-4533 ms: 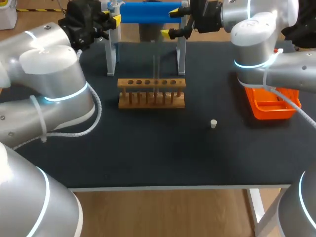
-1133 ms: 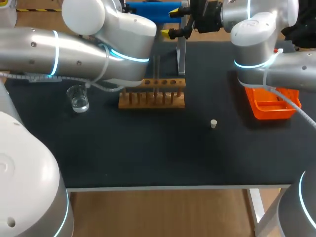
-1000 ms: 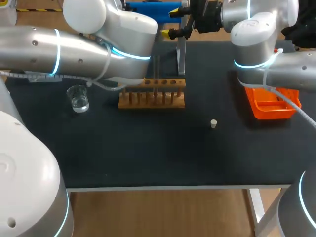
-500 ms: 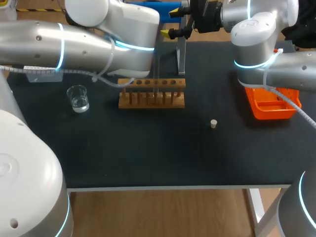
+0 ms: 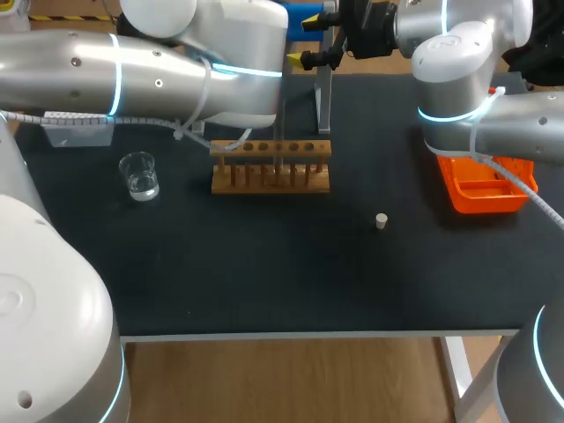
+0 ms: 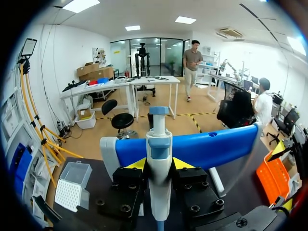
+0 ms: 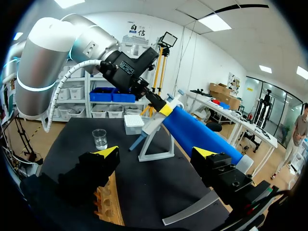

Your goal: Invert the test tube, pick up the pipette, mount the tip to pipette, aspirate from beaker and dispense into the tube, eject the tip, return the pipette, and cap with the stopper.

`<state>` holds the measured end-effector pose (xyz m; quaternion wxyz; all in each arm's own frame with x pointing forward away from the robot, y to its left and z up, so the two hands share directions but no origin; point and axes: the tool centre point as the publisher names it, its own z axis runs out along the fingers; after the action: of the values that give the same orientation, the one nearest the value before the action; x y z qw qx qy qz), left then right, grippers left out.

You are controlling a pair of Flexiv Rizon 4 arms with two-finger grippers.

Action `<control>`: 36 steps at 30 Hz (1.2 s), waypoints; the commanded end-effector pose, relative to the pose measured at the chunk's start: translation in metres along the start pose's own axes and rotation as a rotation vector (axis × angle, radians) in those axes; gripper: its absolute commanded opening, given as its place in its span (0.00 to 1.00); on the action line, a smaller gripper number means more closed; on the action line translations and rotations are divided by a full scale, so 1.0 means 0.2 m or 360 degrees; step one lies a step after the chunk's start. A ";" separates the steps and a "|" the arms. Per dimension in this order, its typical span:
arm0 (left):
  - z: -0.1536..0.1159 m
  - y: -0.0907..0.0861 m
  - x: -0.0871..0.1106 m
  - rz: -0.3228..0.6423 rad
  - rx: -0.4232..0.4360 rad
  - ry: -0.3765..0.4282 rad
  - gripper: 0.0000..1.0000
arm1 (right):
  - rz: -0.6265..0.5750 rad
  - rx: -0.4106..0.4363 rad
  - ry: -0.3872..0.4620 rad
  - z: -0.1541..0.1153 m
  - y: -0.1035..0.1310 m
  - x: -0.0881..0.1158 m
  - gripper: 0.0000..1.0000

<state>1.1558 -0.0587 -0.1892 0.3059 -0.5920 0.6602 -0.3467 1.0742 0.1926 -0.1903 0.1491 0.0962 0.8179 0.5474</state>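
Pipette (image 6: 159,144) clamped between the fingers of left gripper (image 6: 159,166) at blue stand (image 6: 207,147); opening the fingers should leave it on the stand, right gripper (image 7: 156,153) gaping wide.

My left arm (image 5: 132,75): thick silver-grey tubes, rounded white joint caps. One thin cyan light ring (image 5: 115,75) bands the shell.

My right arm (image 5: 458,62): same silver shell, same kind of cyan band. A white cable (image 5: 514,174) trails below it.

Left hand (image 6: 160,164): black blocks with yellow wedge tips. Round black screws (image 6: 120,208) are sunk in its face.

Right hand (image 7: 156,154): black, boxy, also yellow-tipped.
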 end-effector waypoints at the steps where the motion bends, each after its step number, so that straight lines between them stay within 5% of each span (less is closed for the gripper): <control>1: 0.01 -0.01 0.01 -0.0004 -0.0023 -0.0005 0.00 | 0.0001 0.0005 0.0004 0.00 0.00 0.00 1.00; 12: 0.02 0.01 0.01 -0.0044 -0.0054 0.0002 0.00 | 0.0001 0.0005 0.0004 0.00 0.00 0.00 1.00; 13: 0.02 0.01 0.01 -0.0046 -0.0056 0.0003 0.10 | 0.0001 0.0005 0.0004 0.00 0.00 0.00 1.00; 15: 0.02 0.01 0.01 -0.0054 -0.0060 0.0009 0.98 | 0.0001 0.0005 0.0004 0.00 0.00 0.00 1.00; 36: -0.23 -0.13 0.06 -0.0023 0.0114 0.0089 1.00 | 0.0001 0.0005 0.0004 0.00 0.00 0.00 1.00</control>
<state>1.1473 -0.0750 -0.1477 0.3124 -0.5811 0.6473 -0.3817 1.0742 0.1926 -0.1902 0.1491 0.0962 0.8179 0.5474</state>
